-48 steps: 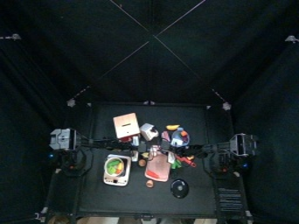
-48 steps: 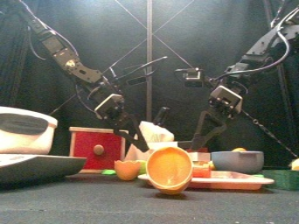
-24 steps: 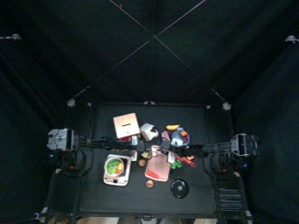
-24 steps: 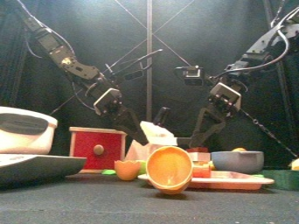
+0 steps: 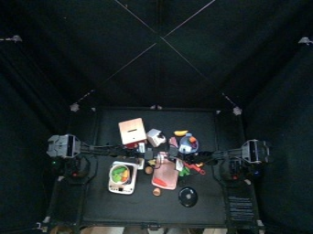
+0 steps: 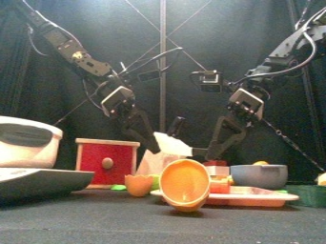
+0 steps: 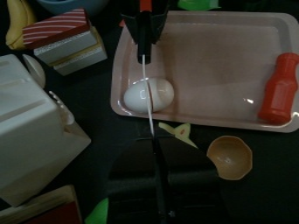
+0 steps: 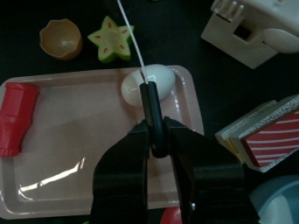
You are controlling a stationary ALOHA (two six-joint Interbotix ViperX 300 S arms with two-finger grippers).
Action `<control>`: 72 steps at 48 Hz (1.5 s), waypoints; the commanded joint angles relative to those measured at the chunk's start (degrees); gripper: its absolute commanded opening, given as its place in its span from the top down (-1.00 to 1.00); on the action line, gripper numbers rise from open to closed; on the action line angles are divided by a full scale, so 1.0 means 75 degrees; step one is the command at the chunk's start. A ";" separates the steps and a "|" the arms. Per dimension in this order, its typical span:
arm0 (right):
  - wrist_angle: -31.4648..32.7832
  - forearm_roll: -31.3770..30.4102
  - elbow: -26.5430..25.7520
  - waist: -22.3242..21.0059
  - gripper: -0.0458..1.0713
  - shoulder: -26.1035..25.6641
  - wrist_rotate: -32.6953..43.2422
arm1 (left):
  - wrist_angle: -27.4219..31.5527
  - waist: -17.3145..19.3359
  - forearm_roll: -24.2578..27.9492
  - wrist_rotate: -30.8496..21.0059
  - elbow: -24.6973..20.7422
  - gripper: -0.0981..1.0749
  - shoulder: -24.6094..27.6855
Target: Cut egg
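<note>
The white egg (image 7: 149,94) lies on the pink tray (image 7: 233,52), near one corner of it, on the black counter (image 5: 208,208). The left fingers (image 7: 162,179) clamp a thin knife (image 7: 145,52) whose blade crosses over the egg. The right fingers (image 8: 153,131) hold the black handle of the same knife above the egg. A red toy bottle lies at the tray's end away from the egg.

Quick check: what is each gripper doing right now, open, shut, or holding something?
Left gripper: shut on a thin knife over the egg.
Right gripper: shut on the black handle of the same knife above the egg.
</note>
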 commanded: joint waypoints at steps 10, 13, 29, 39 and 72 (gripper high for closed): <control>0.0059 0.0023 0.0012 -0.0094 0.06 -0.0176 0.0047 | -0.0352 -0.0070 0.0012 0.0023 -0.0059 0.46 -0.0293; 0.0047 0.0023 0.0000 -0.0094 0.06 -0.0176 0.0047 | -0.0680 0.0000 0.0023 0.0023 0.0000 0.46 -0.0199; 0.0059 0.0059 -0.0047 -0.0094 0.06 -0.0176 0.0059 | -0.1605 0.0117 -0.0187 0.0000 0.0141 0.46 0.0398; 0.0047 0.0070 -0.0047 -0.0094 0.06 -0.0211 0.0059 | -0.1641 0.0105 -0.0141 -0.0012 0.0117 0.46 0.0398; 0.0047 0.0117 -0.0059 -0.0035 0.06 -0.0398 0.0059 | -0.2824 -0.0234 -0.0973 0.0047 0.0469 0.46 -0.0152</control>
